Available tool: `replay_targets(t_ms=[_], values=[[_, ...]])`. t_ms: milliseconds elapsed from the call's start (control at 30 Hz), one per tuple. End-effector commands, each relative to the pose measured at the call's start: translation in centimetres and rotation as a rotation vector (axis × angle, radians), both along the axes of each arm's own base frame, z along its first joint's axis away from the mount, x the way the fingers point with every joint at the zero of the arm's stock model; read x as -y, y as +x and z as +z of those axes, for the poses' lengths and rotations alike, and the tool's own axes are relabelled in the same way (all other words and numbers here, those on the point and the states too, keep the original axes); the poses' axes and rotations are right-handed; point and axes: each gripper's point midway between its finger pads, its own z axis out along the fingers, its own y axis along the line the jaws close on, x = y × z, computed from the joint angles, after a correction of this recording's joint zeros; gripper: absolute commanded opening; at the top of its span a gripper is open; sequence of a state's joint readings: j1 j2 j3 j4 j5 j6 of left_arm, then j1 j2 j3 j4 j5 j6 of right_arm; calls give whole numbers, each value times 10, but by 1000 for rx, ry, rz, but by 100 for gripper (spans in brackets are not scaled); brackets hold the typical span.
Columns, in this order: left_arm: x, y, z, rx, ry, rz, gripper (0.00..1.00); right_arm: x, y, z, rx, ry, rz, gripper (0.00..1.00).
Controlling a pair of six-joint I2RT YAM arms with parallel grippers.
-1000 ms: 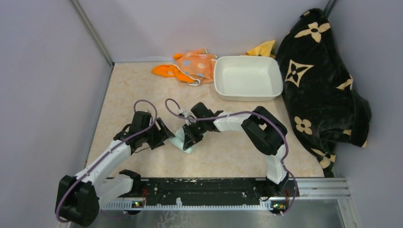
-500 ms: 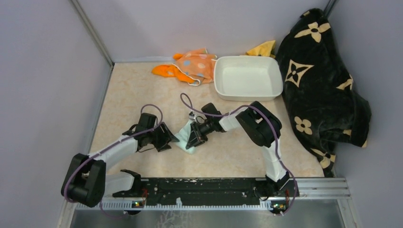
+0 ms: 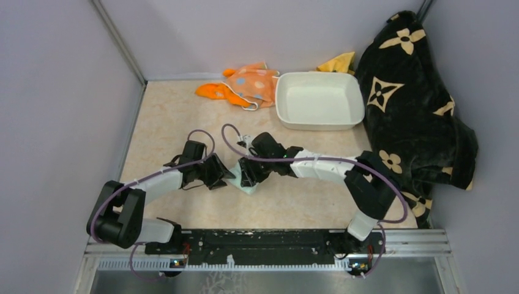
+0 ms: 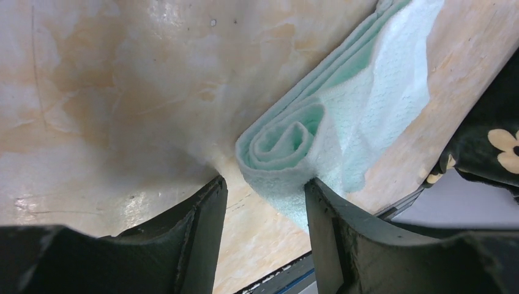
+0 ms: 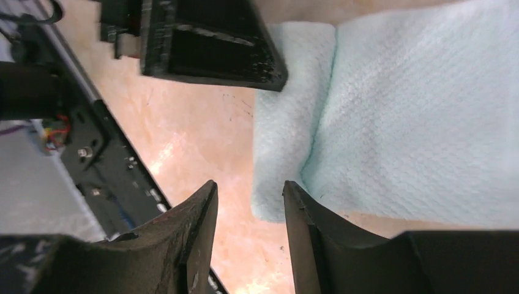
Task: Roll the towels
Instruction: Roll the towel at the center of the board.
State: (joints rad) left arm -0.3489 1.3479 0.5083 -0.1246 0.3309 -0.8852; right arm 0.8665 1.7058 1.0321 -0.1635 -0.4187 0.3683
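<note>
Marbled beige table (image 3: 171, 122) between lilac walls (image 3: 55, 92), mint towel (image 4: 367, 98) mid-surface.

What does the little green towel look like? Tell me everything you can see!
The mint green towel is soft, dimpled cloth, paler on one face. One end is coiled into a loose spiral. The rest lies flat in folded layers on the tan marbled table, near its middle. The left gripper stands open at the coiled end, and one finger looks to touch the cloth. The right gripper hovers open by a flat corner.
</note>
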Motion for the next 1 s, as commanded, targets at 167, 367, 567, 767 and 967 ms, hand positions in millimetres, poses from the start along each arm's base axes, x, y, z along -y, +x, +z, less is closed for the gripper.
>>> replay_targets(t_ms=[167,367,567,767,967], values=[[-18,-12,-30,-73,128,-6,59,-8,11,38,633,-244,48,45],[-18,-11,-32,-78,131,-12,60,-14,8,-5,695,-408,101,45],[-15,-9,-31,-79,126,-25,61,-6,8,-47,683,-512,127,44],[-14,-7,-28,-69,125,-37,64,10,4,-78,625,-586,163,35],[-15,-2,-7,-6,118,-34,69,-1,-23,-75,399,-407,226,6]])
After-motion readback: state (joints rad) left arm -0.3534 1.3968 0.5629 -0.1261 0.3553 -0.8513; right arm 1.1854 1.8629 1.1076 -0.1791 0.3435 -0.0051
